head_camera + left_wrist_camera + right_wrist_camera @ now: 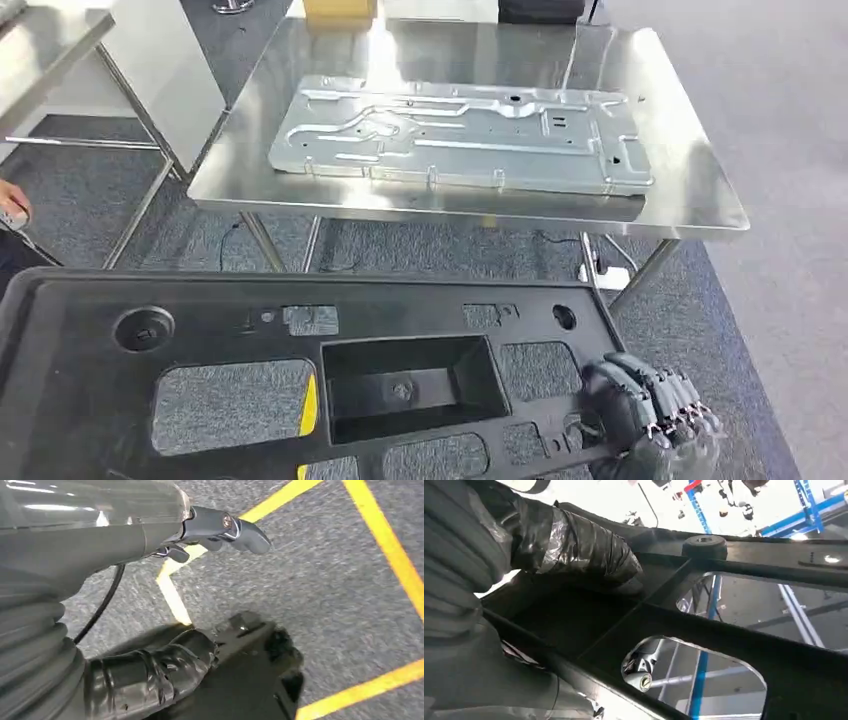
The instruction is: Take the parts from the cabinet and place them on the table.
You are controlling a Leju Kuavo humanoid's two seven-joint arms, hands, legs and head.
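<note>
Fig.: your right hand [650,405] gripped the black plastic panel [200,330] at its edge, carried just short of the steel table [700,200]. Left hand [220,527]: fingers open and empty. Panel looked stiff, light, w/ cutouts; rim grips probably suit it.

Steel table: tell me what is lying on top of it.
One flat stamped metal panel lies on the steel table, lengthwise across its middle. The black plastic part in the right hand is still short of it. The tabletop beneath the panel is bare.
</note>
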